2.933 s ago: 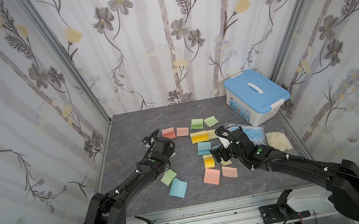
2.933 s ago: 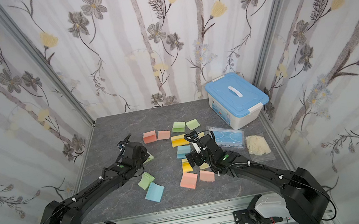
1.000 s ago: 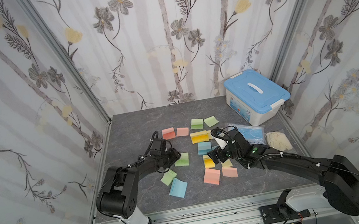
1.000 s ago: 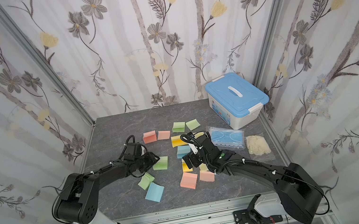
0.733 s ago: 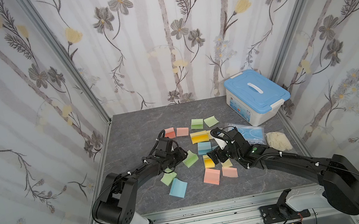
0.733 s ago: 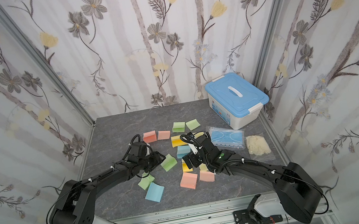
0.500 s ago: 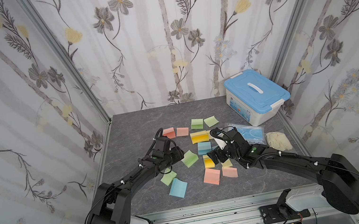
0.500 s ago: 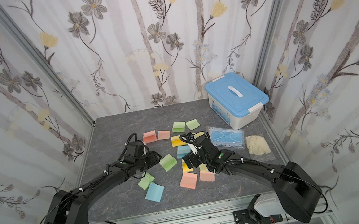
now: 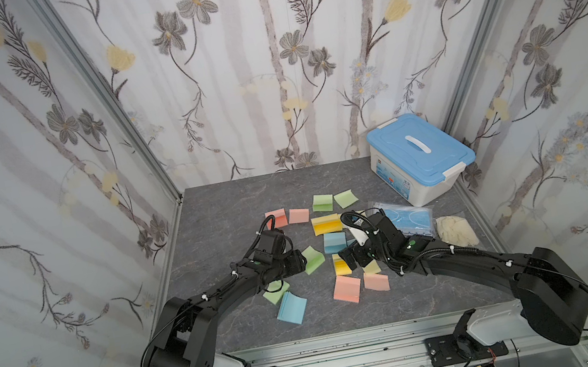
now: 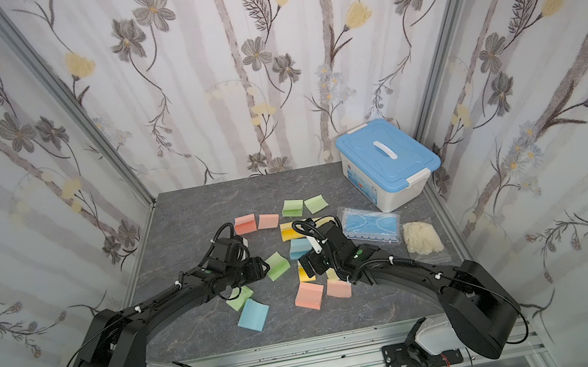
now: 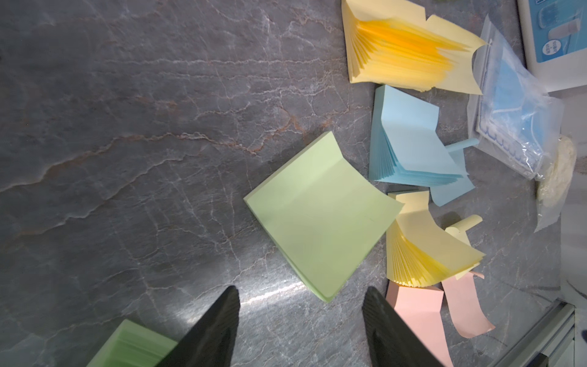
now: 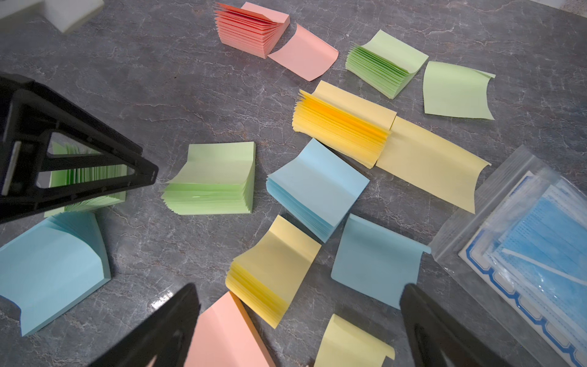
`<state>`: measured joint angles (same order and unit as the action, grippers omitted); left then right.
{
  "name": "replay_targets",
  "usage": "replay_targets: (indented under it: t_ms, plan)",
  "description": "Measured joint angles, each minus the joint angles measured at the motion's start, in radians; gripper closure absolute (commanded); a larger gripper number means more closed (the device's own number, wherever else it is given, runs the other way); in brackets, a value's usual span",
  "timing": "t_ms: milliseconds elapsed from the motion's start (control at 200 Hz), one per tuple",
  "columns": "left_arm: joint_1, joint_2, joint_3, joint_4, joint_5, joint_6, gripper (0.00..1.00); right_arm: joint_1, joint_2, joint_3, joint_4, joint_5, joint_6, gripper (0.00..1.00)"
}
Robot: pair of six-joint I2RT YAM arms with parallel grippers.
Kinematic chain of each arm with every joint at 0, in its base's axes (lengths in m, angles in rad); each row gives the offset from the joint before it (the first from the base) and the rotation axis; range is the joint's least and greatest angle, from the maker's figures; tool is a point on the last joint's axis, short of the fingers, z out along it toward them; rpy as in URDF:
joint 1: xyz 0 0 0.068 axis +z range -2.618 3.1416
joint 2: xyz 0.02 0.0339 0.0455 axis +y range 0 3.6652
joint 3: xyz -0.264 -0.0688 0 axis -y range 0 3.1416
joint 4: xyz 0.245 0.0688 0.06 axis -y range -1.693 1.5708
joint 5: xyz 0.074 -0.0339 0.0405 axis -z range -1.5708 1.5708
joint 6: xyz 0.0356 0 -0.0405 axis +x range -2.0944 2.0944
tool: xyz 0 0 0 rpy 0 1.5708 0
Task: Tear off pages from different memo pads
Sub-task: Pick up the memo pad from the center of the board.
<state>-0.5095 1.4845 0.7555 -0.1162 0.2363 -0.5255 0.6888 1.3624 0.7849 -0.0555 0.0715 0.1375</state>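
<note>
The job looked well past halfway. On the grey marble-patterned tabletop (image 9: 217, 222), 6 thin square paper pages already lay loose, each just beside one of the stacked memo pads. They were a salmon-pink page (image 12: 303, 52), a pastel-green page (image 12: 455, 90), a yellow page (image 12: 428, 159), a light-blue page (image 12: 374, 270), another yellow page (image 12: 349, 343) and a second pink page (image 9: 376, 282).

3 pads on the left arm's side showed no loose sheet beside them: the middle pastel-green pad (image 11: 320, 216), a second green pad (image 9: 276, 291) and a light-blue pad (image 9: 291, 307). Those seemed to be what was left.

The left gripper (image 11: 300, 289) hovered low with its black fingers partly spread and nothing between them. The middle pastel-green pad lay flat just ahead of its tips. The right gripper (image 12: 300, 286) was spread fully wide and empty above a small yellow pad (image 12: 273, 270). Neither gripper had hold of a sheet.
</note>
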Motion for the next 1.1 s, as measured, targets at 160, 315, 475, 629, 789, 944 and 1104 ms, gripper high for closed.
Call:
replay_targets:
  t_ms: [160,315,475,629,789,944,1104]
  plan:
    - [-0.002,0.024,0.008,-0.002,-0.009,0.007,0.37,0.000,0.002,0.003,0.000,0.000,0.000,0.00]
    - [-0.006,0.028,0.008,-0.002,-0.011,0.013,0.38,0.000,0.011,0.005,0.000,0.000,-0.006,0.00]
    - [-0.009,0.040,0.008,-0.002,-0.015,0.018,0.38,0.000,0.019,0.008,-0.002,0.000,-0.007,0.00]
    - [-0.011,0.046,0.008,0.001,-0.015,0.018,0.38,0.000,0.021,0.009,-0.003,0.000,-0.007,0.00]
    - [-0.012,0.056,0.008,0.001,-0.028,0.018,0.39,0.000,0.024,0.010,-0.003,0.000,-0.007,0.00]
    - [-0.012,0.069,0.013,-0.008,-0.066,0.018,0.39,0.001,0.033,0.019,-0.004,-0.001,-0.007,0.00]
    - [-0.012,0.059,0.020,-0.018,-0.115,0.018,0.39,0.024,0.071,0.061,-0.026,-0.005,-0.008,0.00]
